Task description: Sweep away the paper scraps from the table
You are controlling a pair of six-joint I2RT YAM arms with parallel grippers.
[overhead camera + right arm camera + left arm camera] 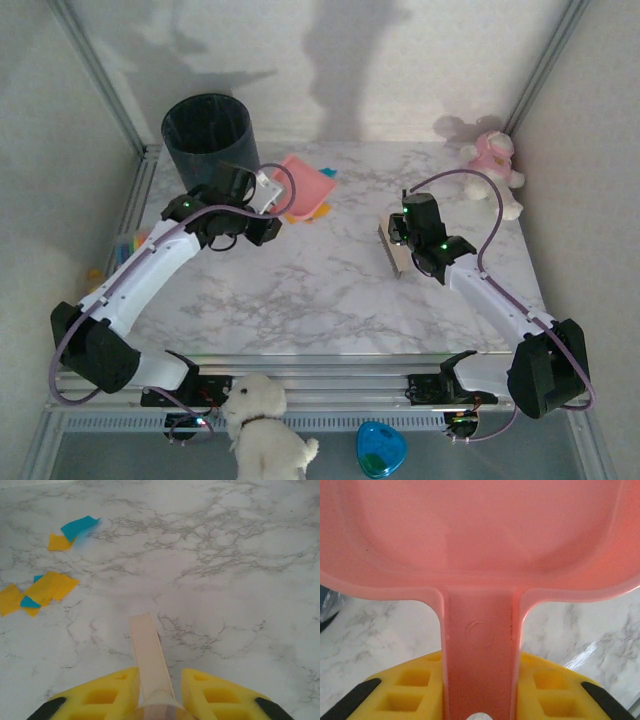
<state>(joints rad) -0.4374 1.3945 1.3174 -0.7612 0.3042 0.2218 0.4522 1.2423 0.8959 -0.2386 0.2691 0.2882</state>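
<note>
Yellow pads [415, 687] of the left gripper [480, 700] sit right under the lens in the left wrist view. They press on both sides of the flat handle of a pink dustpan [480, 535], so this gripper is clamped on it. The pan's back spreads across the upper part of that view, with the marbled table [375, 630] below. In the right wrist view the right gripper [157, 695] is closed too, its jaws pinching the pale wooden handle of a brush [149, 655] that points out over the tabletop. Ahead and to the left of that handle lie the paper scraps [47, 587], flat on the table. Several orange-yellow and teal pieces overlap in one cluster, and a teal and a yellow bit lie together a little farther off. From above, the dustpan is toward the far edge, left of the middle, just beside a black bin [210, 135] at the far left corner. The scraps show at the pan's right rim, yellow on the near side and teal on the far side, and they lie on the table, not in the pan. The right gripper holds the brush right of the table's middle, well apart from the scraps, and whether its bristles touch the surface cannot be told. A pink plush toy [495, 160] sits at the far right corner. A white plush dog [262, 420] and a blue heart-shaped thing [380, 450] lie below the near edge, off the table. A pack of coloured strips [130, 245] lies beyond the left edge.
</note>
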